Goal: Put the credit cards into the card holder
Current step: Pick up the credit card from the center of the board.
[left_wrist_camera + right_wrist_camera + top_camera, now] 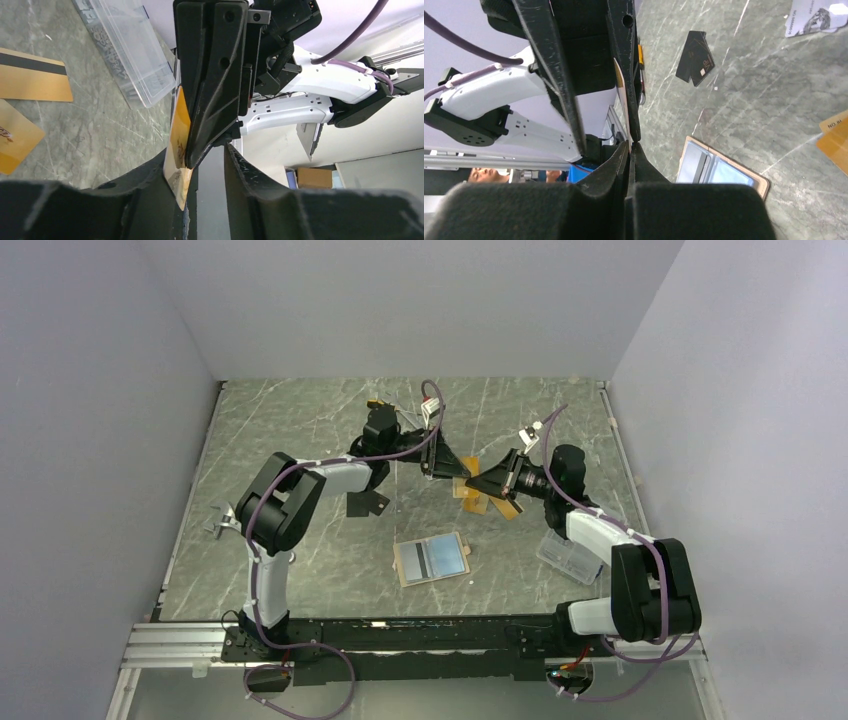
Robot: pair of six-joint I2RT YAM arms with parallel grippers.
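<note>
My right gripper (630,146) (478,480) is shut on an orange credit card (178,131), held on edge above the table. My left gripper (200,156) (441,458) meets it head-on with its jaws apart. The card and one right fingertip sit between them, the card lying against one left finger (150,190) while the other stands clear. At least three more orange cards (31,75) (14,139) lie flat on the marble. A black card (695,57) (365,502) lies to the left. The tan card holder (432,558) (760,181) lies open in the middle, blue panels up.
A clear plastic box (568,558) (127,50) sits by the right arm. A pale printed card (816,15) lies near my left gripper. White walls close in the table on three sides.
</note>
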